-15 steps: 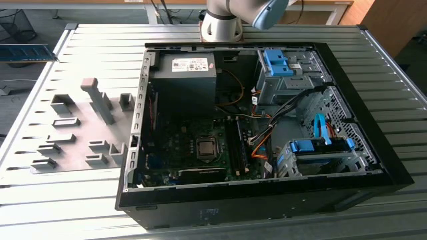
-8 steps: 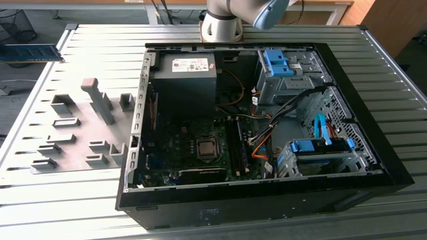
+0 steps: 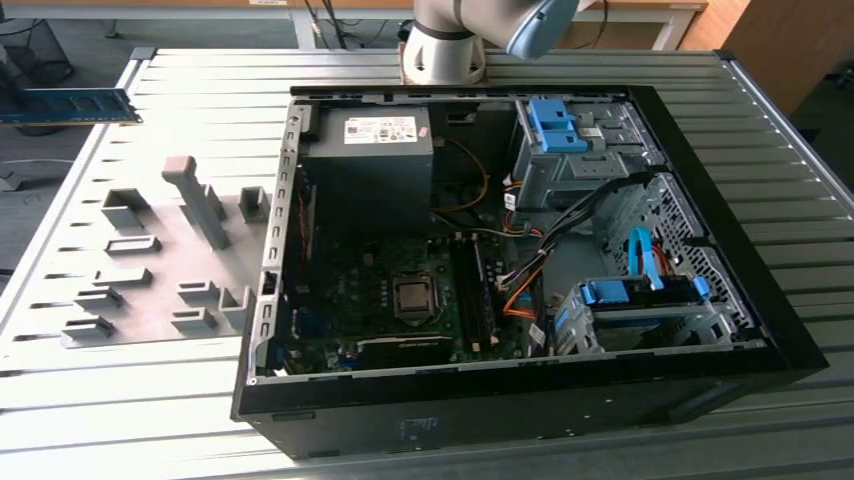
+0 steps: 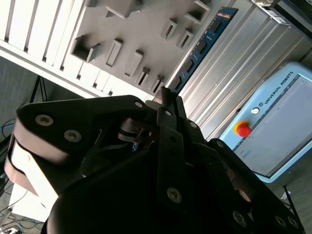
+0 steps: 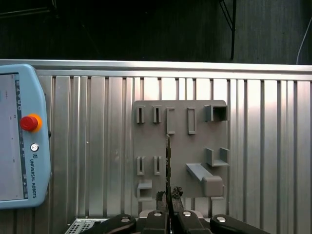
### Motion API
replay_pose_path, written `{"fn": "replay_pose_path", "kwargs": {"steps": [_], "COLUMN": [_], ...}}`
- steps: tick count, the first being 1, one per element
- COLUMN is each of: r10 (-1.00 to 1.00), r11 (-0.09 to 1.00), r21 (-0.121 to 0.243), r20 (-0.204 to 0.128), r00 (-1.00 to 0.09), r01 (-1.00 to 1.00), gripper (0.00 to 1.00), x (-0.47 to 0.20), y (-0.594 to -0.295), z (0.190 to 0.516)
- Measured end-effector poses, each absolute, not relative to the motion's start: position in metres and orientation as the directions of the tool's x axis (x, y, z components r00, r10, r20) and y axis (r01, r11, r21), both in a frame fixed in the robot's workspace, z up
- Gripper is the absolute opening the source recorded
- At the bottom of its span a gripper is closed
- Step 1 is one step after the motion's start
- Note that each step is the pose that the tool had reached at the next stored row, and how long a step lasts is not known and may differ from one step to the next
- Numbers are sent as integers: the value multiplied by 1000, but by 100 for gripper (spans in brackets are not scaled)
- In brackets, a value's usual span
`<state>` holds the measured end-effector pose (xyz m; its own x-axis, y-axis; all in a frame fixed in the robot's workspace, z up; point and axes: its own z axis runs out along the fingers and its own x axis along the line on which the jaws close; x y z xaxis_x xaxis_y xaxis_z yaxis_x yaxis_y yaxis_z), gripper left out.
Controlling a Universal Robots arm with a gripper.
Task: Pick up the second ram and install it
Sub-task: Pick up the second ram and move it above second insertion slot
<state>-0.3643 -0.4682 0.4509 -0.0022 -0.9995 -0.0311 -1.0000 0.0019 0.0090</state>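
Black jointed tool (image 4: 165, 105), closest to the lens in both wrist views, is pinching the second ram (image 4: 202, 46), a long, thin, blue circuit-board stick with dark chips. Most of its length stands free of the fingertips. In the first wrist view the stick shows edge-on, straight and untwisted.

Exterior view: ram (image 3: 67, 105) hangs level near a corner of the slatted metal counter (image 3: 200, 90), at 10 o'clock from the open black computer case (image 3: 534, 400). It is well apart from the flat grey holder plate (image 3: 160, 270), which lies at 9 o'clock of the case. A light-blue pendant with a red button (image 5: 19, 146) lies on the counter.

Judgement: step in hand is the carry to the case; nothing is seated yet.

Notes for doing it well:
- Grip is short against a long free length, so move slowly and avoid jerks.
- Keep the long edge level and the board vertical.
- Pass above the case wall, clear of the cables.
- The long dark slots (image 3: 470, 295), at 3 o'clock of the processor socket, look like the target; whether any is occupied I cannot tell.
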Motion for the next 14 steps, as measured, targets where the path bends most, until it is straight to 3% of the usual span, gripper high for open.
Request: {"fn": "replay_pose_path", "kwargs": {"steps": [14], "r10": [-1000], "r11": [2], "r21": [9], "r20": [-31], "r00": [-2], "r01": [-1000], "gripper": [14], "x": [-350], "y": [-468], "z": [451]}}
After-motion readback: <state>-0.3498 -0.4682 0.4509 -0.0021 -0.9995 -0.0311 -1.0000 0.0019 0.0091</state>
